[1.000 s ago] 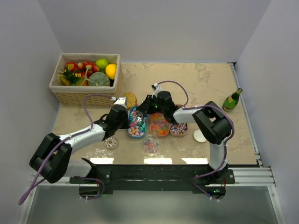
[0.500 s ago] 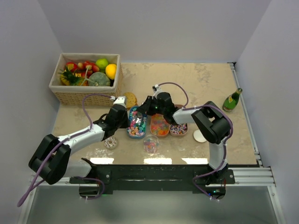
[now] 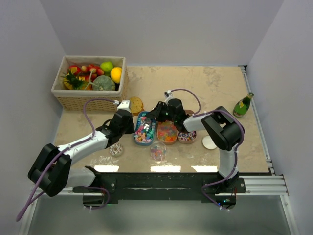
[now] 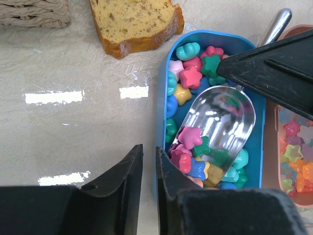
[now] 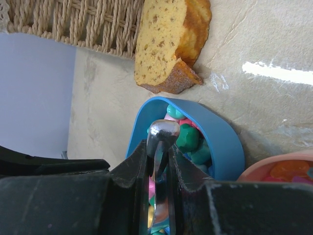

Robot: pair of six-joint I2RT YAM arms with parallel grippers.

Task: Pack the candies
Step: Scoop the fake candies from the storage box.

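Candies (image 3: 144, 129) on marbled table (image 3: 220, 88), grey walls (image 3: 161, 29)

Pastel star- and flower-shaped candies (image 4: 190, 77) fill the blue tray (image 4: 162, 112); a few sit in the metal scoop (image 4: 222, 117) tilted into the pile. Orange-red gummies (image 4: 296, 156) in the pink tray (image 4: 277, 147) just right of it, swirled pieces (image 3: 187, 134) in the third tray (image 3: 187, 141). A mixed lot sits in the clear round tub (image 3: 157, 152) nearer the table's front edge.

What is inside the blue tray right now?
Star-shaped candies and a metal scoop, its bowl holding a few, its handle clamped by the right gripper. The blue tray has its floor hidden under candies.
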